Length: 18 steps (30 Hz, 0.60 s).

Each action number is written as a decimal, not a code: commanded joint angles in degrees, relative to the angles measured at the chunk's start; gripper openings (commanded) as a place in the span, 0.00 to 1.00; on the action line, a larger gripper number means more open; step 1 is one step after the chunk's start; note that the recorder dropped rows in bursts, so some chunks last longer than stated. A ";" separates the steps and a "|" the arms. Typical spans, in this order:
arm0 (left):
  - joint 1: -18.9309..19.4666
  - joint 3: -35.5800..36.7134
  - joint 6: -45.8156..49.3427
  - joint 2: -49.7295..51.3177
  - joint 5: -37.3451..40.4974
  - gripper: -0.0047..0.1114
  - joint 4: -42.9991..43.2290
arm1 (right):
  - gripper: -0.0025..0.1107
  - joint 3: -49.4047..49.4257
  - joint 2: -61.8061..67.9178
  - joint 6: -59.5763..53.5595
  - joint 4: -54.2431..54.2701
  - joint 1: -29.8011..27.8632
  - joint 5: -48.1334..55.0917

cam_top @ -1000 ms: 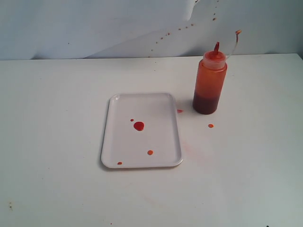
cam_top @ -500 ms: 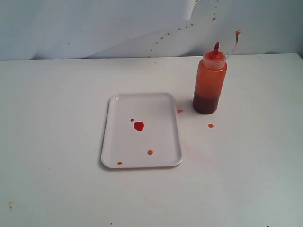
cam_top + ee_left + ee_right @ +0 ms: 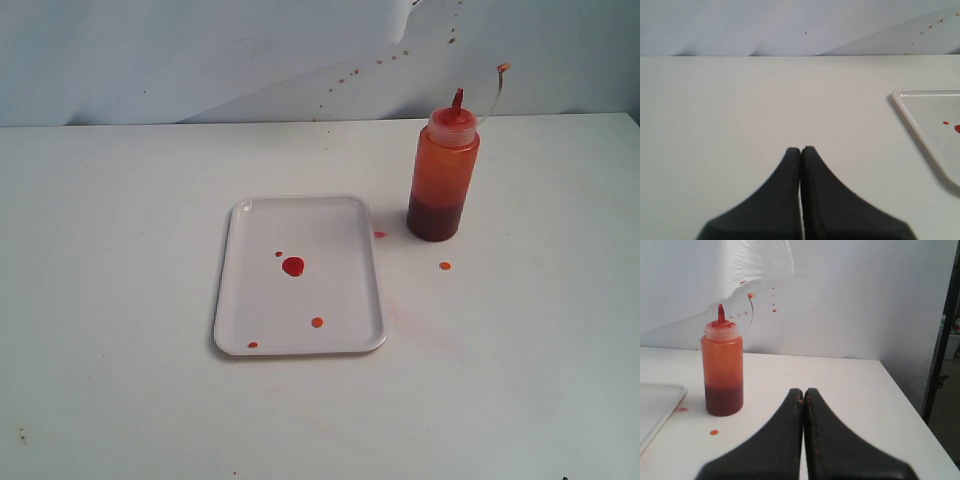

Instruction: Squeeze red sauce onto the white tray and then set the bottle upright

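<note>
The bottle (image 3: 442,175) stands upright on the table just right of the white tray (image 3: 330,215), its cap dangling on its tether. Dark red sauce fills its lower part (image 3: 723,399). Drops of red sauce (image 3: 293,266) lie on the tray. In the left wrist view, the tray's corner (image 3: 920,112) shows, with my left gripper (image 3: 801,149) shut and empty, apart from it. My right gripper (image 3: 803,390) is shut and empty, standing clear of the bottle (image 3: 722,365). Neither gripper appears in the exterior view.
Small sauce drops (image 3: 445,266) lie on the white table between tray and bottle, and a faint pink smear (image 3: 405,318) marks the table right of the tray. Sauce splatters dot the white backdrop (image 3: 350,72). The table's right edge (image 3: 905,395) is near my right gripper.
</note>
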 commanded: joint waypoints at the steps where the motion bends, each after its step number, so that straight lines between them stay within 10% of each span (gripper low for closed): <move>1: 0.18 0.24 -0.62 -0.12 -0.75 0.04 0.00 | 0.02 2.24 -0.23 -1.18 1.16 -0.42 -1.13; 18: 0.18 0.24 -0.62 -0.12 -0.75 0.04 0.00 | 0.02 2.24 -0.23 3.83 3.75 -0.42 9.27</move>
